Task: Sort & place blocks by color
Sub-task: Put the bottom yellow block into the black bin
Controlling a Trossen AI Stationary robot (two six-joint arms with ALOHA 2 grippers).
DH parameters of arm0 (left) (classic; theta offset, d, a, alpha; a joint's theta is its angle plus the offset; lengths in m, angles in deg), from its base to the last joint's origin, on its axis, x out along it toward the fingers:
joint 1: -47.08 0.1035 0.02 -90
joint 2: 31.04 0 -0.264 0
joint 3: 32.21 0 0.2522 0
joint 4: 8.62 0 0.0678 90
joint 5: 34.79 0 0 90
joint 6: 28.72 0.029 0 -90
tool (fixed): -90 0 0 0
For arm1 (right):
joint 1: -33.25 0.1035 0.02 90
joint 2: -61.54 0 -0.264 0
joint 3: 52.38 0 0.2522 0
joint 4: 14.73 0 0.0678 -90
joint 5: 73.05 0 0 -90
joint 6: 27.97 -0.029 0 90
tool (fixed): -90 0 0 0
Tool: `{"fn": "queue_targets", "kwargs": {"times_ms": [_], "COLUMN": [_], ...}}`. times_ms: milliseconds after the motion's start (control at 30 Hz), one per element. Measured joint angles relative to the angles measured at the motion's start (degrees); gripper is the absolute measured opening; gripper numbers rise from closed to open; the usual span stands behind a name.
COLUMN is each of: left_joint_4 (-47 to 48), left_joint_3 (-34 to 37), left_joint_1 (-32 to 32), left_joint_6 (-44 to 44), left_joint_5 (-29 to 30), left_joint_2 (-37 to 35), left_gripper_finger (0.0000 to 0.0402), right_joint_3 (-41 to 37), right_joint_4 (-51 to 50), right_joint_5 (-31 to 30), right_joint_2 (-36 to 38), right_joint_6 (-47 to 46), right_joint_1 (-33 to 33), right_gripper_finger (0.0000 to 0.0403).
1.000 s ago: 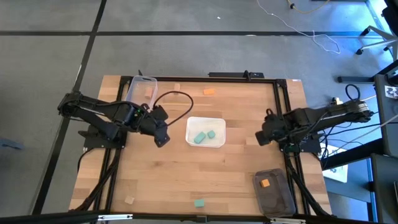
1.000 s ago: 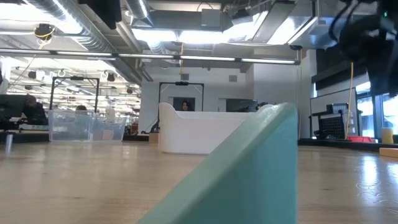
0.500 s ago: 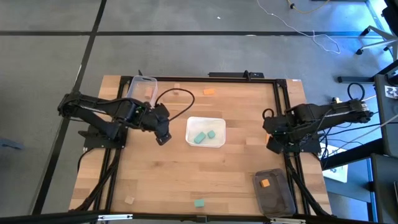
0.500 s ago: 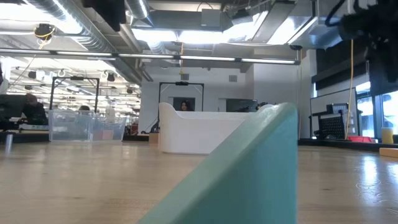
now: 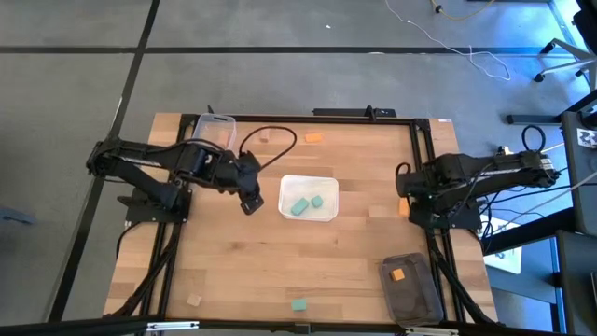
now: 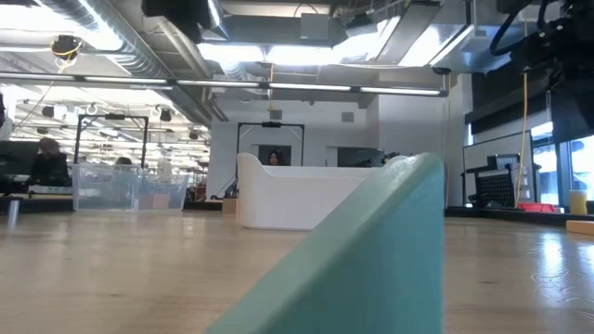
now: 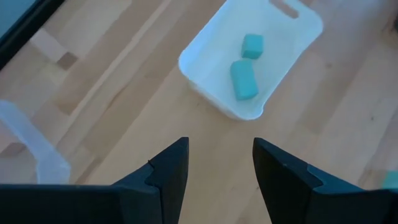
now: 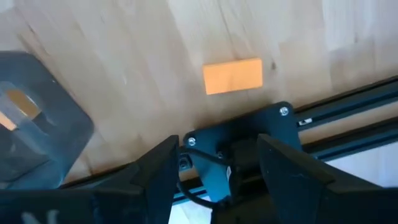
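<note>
The orange block [image 8: 232,76] lies flat on the worktop by the right edge rail, long side crosswise just ahead of the right hand [image 8: 214,171], fingers spread, empty; left hand [image 7: 216,168] released.

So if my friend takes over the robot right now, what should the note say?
Left gripper: open, empty, beside the white tray.
Right gripper: open, empty, at the table's right edge over an orange block.
Done: two teal blocks in the white tray; one orange block in the dark tub.
Left: a teal block, wood block at the front, another orange block at the back.
</note>
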Motion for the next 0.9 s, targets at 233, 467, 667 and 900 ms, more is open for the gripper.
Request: {"fn": "queue_targets", "kwargs": {"times_ms": [233, 467, 667, 900], "left_joint_4": [-1.96, -2.06, -2.06, -2.06], "left_joint_3": [0.00, 0.00, 0.00, 0.00], "left_joint_1": [1.57, 3.23, 3.54, 3.54], "left_joint_6": [1.40, 2.30, 2.30, 2.34], "left_joint_5": [-0.07, -0.07, -0.07, -0.07], "left_joint_2": [0.00, 0.02, 0.02, 0.04], "left_gripper_finger": [0.0170, 0.0170, 0.0170, 0.0170], "right_joint_3": [-5.03, -5.92, -5.92, -5.95], "right_joint_4": [3.45, 6.38, 8.69, 12.70], "right_joint_5": [0.97, 1.04, 1.37, 3.86], "right_joint_2": [-1.84, -7.82, -14.22, -20.75], "right_joint_6": [-3.51, -4.57, -7.35, -20.93], "right_joint_1": [-0.20, -2.37, -5.25, -9.00], "right_gripper_finger": [0.0216, 0.0216, 0.0216, 0.0216]}}
